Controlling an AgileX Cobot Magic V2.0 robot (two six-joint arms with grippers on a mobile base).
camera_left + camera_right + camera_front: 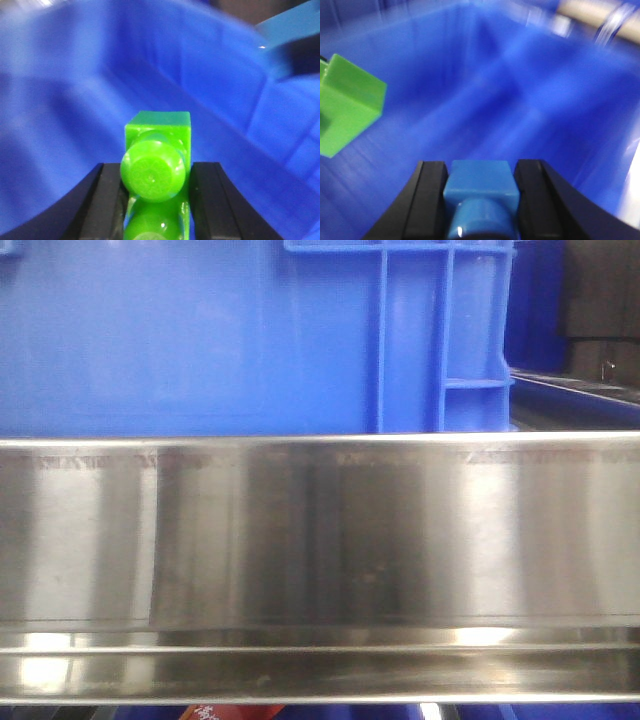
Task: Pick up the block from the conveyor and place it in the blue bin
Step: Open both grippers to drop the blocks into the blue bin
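step: placing, as I judge it, over bin (pixel 75 100) interior | next: part jaws, let blocks drop clear of walls | left claw (pixel 156 197): clamped on green block (pixel 159 132), bin floor below and ahead | right claw (pixel 479 192): clamped on blue block (pixel 479 181), green block to its left

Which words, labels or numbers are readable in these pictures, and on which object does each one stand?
Steel panel: a faint row of printed marks along its top edge, too blurred to read.
Red piece at the bottom edge: white marks, cut off, unreadable.
No text elsewhere.
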